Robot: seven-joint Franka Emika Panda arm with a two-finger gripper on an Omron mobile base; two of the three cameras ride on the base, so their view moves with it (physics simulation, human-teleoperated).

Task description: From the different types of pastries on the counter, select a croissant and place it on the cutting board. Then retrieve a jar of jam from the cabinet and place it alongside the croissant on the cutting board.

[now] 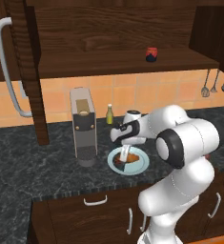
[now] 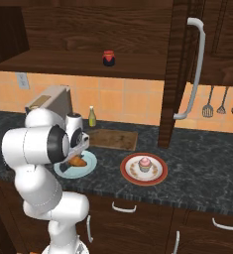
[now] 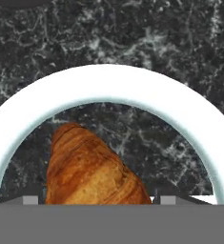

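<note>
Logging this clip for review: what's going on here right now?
The gripper is down over the croissant, which lies on the light-blue plate on the counter. The fingers have not yet closed on it. The cutting board behind the plate is bare, and the jar of jam sits on the open cabinet's shelf.

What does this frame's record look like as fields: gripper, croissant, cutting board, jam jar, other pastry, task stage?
gripper: gripper lowered over the light-blue plate, fingers either side of the croissant; not yet closed
croissant: croissant lying on the light-blue plate, not yet on the board
cutting board: cutting board on the counter behind the plates, bare
jam jar: jar of jam upright on the cabinet shelf
other pastry: pink-frosted cupcake on the red plate
task stage: croissant pickup under way, jar untouched
</note>
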